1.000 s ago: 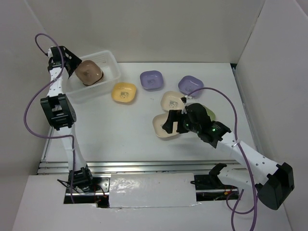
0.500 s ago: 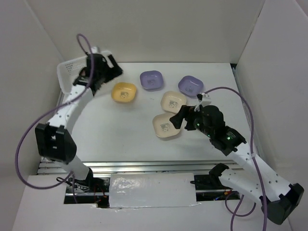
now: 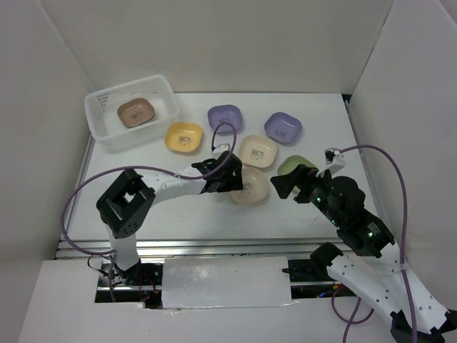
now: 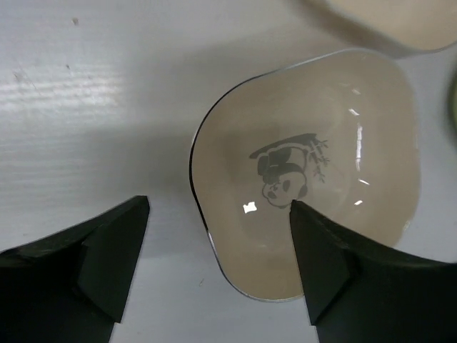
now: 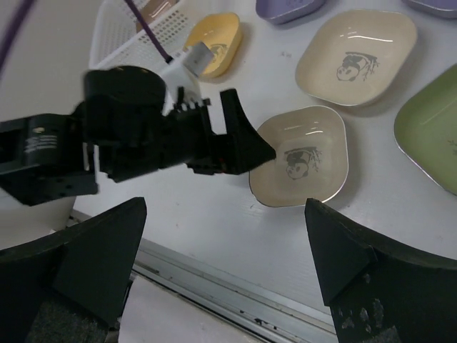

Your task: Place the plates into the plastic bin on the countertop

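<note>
The plastic bin stands at the far left with one brown plate inside. On the countertop lie a yellow plate, two purple plates, two cream plates and a green plate. My left gripper is open at the near cream plate's left rim. In the left wrist view the gripper straddles that plate's edge. My right gripper is open and empty, raised by the green plate.
White walls close in the back and both sides. A metal rail runs along the front edge. The right wrist view shows the left gripper at the cream plate, the bin and the green plate.
My left gripper let go of the brown plate in the bin and swung right to the near cream plate. My right gripper drew back from that plate towards the right.
</note>
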Action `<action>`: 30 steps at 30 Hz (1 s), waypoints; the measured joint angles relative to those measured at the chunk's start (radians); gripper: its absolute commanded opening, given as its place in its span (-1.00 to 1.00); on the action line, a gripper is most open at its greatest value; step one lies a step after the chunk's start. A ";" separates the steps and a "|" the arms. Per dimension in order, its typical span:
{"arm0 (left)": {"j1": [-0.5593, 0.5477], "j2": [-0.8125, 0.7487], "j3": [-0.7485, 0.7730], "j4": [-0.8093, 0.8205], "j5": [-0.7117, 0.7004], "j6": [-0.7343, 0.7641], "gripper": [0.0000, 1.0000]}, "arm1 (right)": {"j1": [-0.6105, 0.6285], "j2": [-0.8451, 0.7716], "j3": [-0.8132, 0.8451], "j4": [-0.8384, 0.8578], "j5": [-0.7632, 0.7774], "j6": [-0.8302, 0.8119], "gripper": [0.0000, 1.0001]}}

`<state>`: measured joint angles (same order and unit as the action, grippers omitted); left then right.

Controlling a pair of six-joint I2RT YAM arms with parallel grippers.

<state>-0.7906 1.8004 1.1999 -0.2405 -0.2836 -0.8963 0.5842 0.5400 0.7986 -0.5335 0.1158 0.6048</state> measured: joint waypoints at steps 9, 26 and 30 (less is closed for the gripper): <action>-0.010 0.093 -0.002 -0.011 -0.069 -0.085 -0.81 | 0.000 -0.047 0.002 -0.030 0.001 0.012 1.00; 0.537 -0.323 0.108 -0.111 -0.098 0.140 -1.00 | 0.000 0.108 0.002 0.035 -0.045 -0.001 1.00; 0.731 -0.104 0.330 -0.045 0.003 0.163 -1.00 | 0.000 0.176 0.002 0.069 -0.071 -0.014 1.00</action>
<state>-0.0593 1.6962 1.5295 -0.2852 -0.2810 -0.7334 0.5842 0.7162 0.8001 -0.4644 0.0452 0.5907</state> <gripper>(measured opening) 0.039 0.998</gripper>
